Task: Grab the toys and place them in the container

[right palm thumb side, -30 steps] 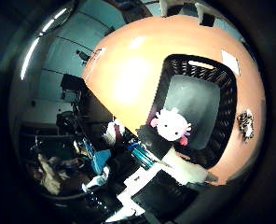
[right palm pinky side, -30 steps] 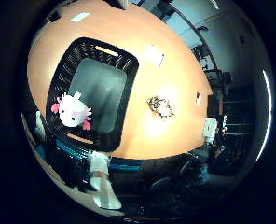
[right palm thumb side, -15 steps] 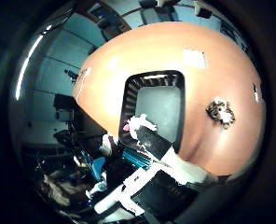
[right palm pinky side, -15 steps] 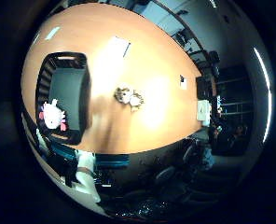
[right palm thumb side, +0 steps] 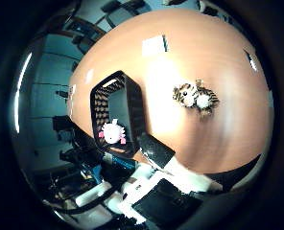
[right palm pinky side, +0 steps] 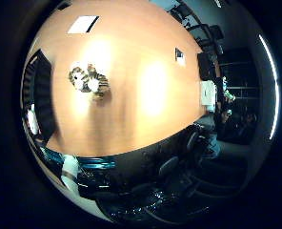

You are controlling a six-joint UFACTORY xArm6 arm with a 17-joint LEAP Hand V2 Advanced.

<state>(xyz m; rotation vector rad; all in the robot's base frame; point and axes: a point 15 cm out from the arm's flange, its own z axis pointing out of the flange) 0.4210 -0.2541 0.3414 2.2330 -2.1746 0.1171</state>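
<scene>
Striped tiger plush lying on orange tabletop, well apart from black slatted container near table edge. White-and-pink plush already inside container, on its floor by the end nearest the hand. Robot hand up above table w/ nothing held, only white and black parts at view edge; finger pose: can't tell open vs closed.

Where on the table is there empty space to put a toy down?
The orange table is mostly bare: a wide patch lies between the black basket and the striped tiger toy, and more beyond the tiger toward the far edge. The basket floor is open beside the white and pink plush.
</scene>
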